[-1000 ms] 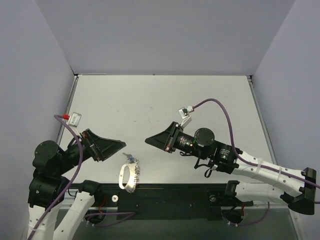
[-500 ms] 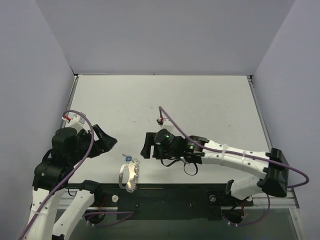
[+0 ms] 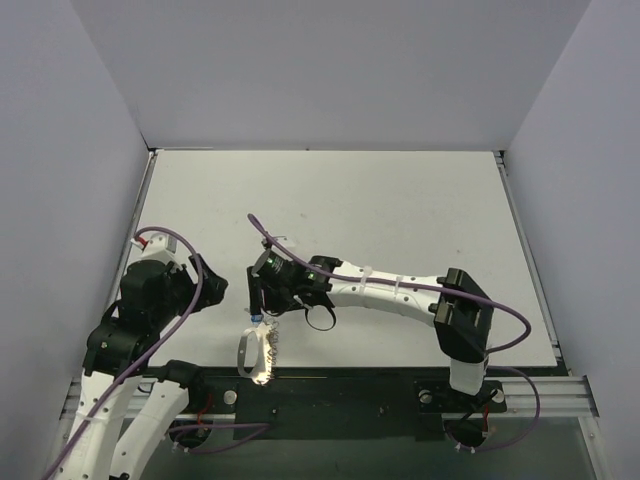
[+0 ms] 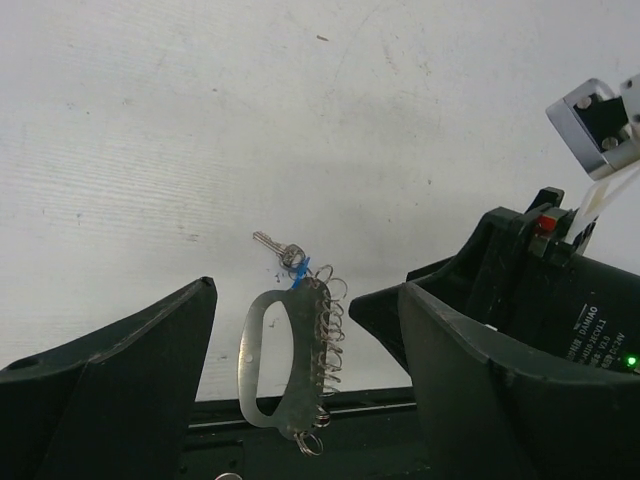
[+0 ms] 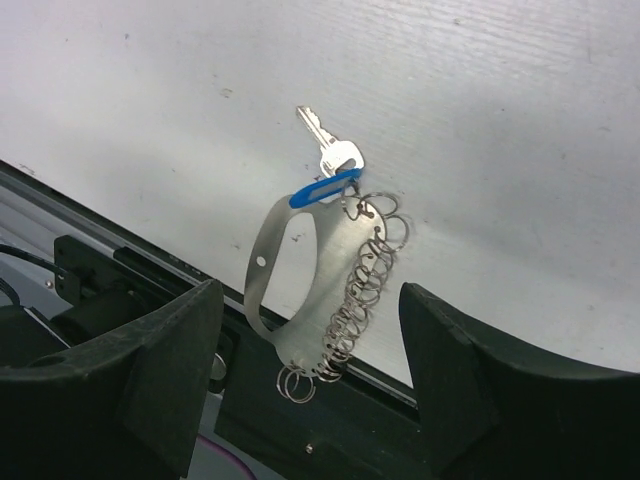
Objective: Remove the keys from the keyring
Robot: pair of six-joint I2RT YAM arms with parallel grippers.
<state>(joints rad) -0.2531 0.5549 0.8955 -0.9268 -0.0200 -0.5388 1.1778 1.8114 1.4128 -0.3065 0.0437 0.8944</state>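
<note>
Right gripper point(image 3: 262, 300) has swung left, jaws spread, over top end of pale grey oval metal keyring point(image 5: 256, 280).
Ring's long axis runs down-frame; blue tag point(image 5: 325, 188) and small silver key point(image 5: 338, 156) lie nearest it; left gripper point(image 3: 214, 291), also spread, farther.

Bright, even overhead light, soft faint shadows, sharp throughout; near claw fingers point(image 5: 120, 370) slightly blurred.

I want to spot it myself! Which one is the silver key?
At the table's near edge, left of middle, lies a pale oval keyring. The silver key pokes from its far end, by a blue bit; unlike the round rings, it is straight.
</note>
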